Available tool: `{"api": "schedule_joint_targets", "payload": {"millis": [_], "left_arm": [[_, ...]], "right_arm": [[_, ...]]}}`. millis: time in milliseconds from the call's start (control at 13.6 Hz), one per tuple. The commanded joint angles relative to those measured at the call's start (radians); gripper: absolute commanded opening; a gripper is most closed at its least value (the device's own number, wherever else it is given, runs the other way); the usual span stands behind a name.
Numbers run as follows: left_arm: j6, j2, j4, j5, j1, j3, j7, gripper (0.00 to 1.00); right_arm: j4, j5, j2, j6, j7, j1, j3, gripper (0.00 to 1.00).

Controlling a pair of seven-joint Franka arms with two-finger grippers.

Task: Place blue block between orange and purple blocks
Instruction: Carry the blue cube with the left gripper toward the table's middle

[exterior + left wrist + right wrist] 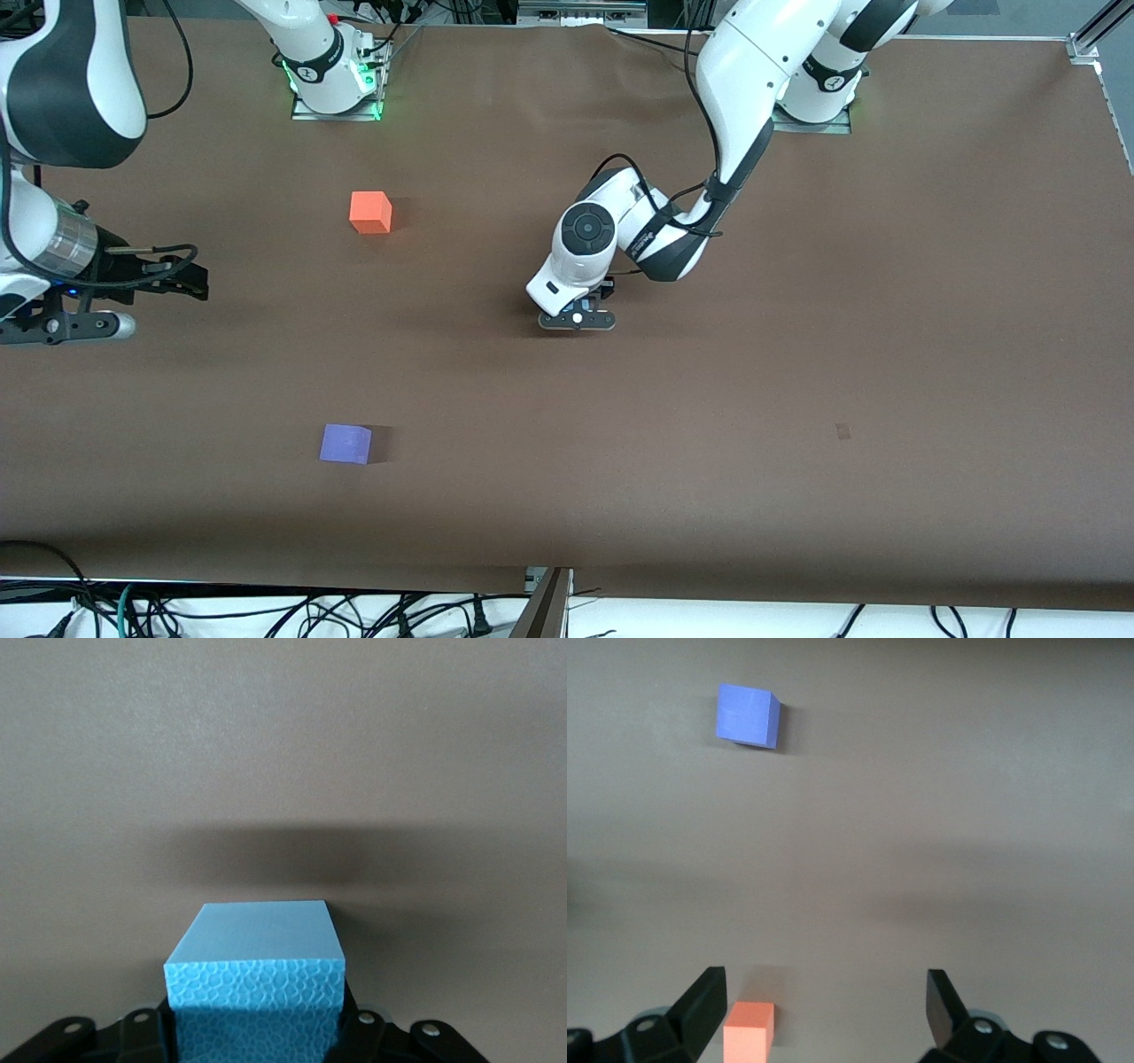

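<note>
The blue block (pixel 257 961), a sky-blue foam cube, sits between the jaws of my left gripper (pixel 257 1028), which is shut on it; its shadow lies apart from it on the table. In the front view the left gripper (pixel 578 319) hangs over the middle of the table and hides the block. The orange block (pixel 370 212) (pixel 749 1028) lies nearer the robots' bases. The purple block (pixel 345 443) (pixel 749 715) lies nearer the front camera, with bare table between them. My right gripper (pixel 824 983) (pixel 80 326) moves open and empty, high over the right arm's end.
The brown table cover (pixel 797 354) spans the view, with a small dark mark (pixel 842 431) toward the left arm's end. Cables (pixel 266 611) hang along the table's front edge. The arm bases (pixel 337 89) stand at the back edge.
</note>
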Motion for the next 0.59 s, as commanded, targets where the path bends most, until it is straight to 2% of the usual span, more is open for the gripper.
{"api": "schedule_joint_targets", "payload": {"millis": [0, 220, 514], "left_arm": [[0.015, 0.021, 0.028, 0.03, -0.023, 0.013, -0.053, 1.0], [-0.02, -0.027, 0.02, 0.044, -0.006, 0.011, -0.05, 1.0], [-0.262, -0.182, 0.017, 0.044, 0.021, 0.008, -0.034, 1.0]], "right_arm": [[0.012, 0.028, 0.027, 0.016, 0.03, 0.024, 0.0, 0.99], [0.012, 0.03, 0.049, 0.053, 0.042, 0.055, 0.0, 0.99], [0.012, 0.03, 0.092, 0.096, 0.144, 0.138, 0.0, 0.99]]}}
